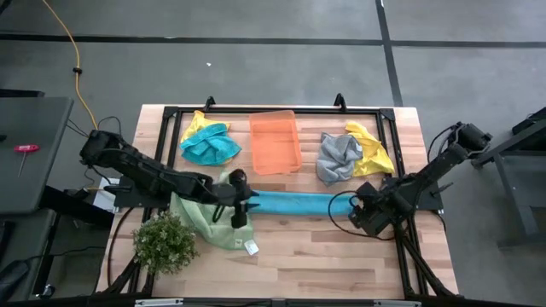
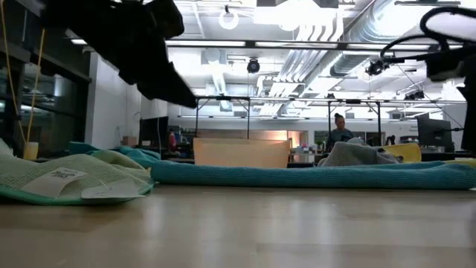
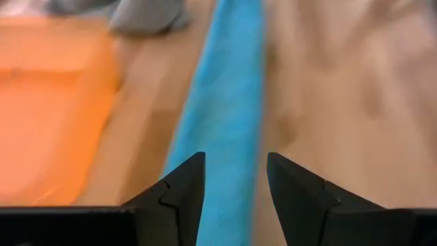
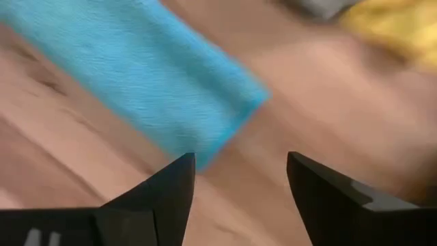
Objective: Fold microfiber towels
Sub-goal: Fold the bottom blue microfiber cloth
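A teal-blue microfiber towel (image 1: 299,203), folded into a long narrow strip, lies flat across the middle of the table and also shows in the low view (image 2: 297,175). My left gripper (image 1: 242,205) hovers open over the strip's left end (image 3: 225,102), its fingers on either side and clear of the cloth. My right gripper (image 1: 358,210) stands open just past the strip's right end (image 4: 177,89), over bare wood. A crumpled light green towel (image 1: 205,220) with a white tag (image 1: 252,247) lies under my left arm.
An orange bin (image 1: 275,141) stands at the far middle. A teal and a yellow towel (image 1: 209,145) are heaped to its left. A grey towel (image 1: 337,155) and a yellow one (image 1: 372,150) lie to its right. A bushy green plant (image 1: 166,243) stands at the near left corner.
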